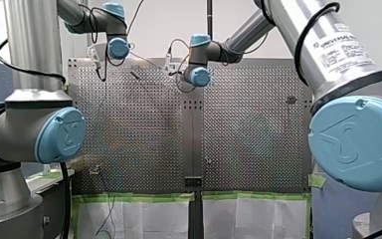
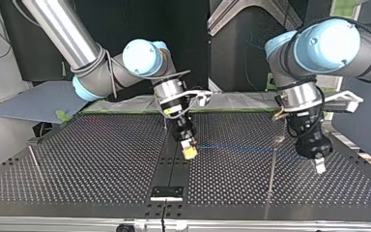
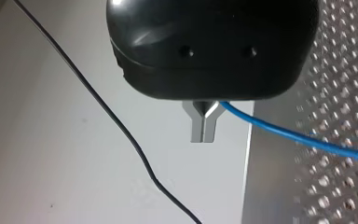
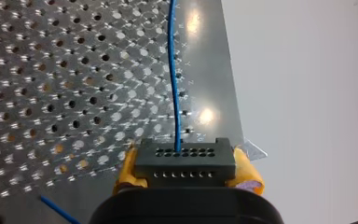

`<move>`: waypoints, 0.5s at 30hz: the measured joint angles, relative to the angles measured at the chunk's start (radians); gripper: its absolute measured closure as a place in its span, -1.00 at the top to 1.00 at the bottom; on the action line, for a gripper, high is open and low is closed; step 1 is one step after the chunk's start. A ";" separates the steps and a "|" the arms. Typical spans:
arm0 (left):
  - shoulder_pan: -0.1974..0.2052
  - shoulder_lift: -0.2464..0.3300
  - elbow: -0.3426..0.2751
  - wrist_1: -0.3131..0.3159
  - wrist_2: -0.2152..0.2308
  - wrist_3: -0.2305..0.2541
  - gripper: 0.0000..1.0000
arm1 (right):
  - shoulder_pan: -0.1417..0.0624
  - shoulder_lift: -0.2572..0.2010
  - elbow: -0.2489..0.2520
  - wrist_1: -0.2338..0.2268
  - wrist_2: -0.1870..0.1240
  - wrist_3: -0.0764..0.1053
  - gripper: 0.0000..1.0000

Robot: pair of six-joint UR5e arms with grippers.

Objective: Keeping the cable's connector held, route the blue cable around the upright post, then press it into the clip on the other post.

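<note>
With right jaws clamped on the black connector [image 4: 185, 163] and left jaws pinched on the blue cable [image 4: 173, 74] strung from it, route gently, without tugging that connector loose.

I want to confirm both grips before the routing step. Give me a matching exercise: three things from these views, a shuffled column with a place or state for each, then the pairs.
Things
1. connector
2. blue cable
3. my left gripper

Places and states
A. metal fingers shut, with the cable leaving from between them
B. clamped between the yellow pads of my right gripper
C. strung from one gripper to the other

Pairs: 1-B, 2-C, 3-A
</note>
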 joint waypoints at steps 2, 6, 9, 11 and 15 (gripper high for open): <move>0.016 -0.016 0.013 0.000 0.016 -0.002 -0.99 | -0.002 0.003 -0.017 0.003 -0.003 0.000 -1.00; 0.050 -0.049 0.044 0.000 0.049 -0.014 -0.99 | -0.005 0.007 -0.054 0.008 -0.009 0.000 -1.00; 0.078 -0.078 0.060 0.006 0.078 -0.029 -0.99 | -0.009 0.011 -0.080 0.010 -0.010 0.000 -1.00; 0.097 -0.096 0.064 0.010 0.097 -0.037 -0.99 | -0.011 0.015 -0.095 0.010 -0.011 0.000 -1.00; 0.133 -0.124 0.067 0.014 0.133 -0.053 -0.99 | -0.017 0.033 -0.110 0.011 -0.011 0.000 -1.00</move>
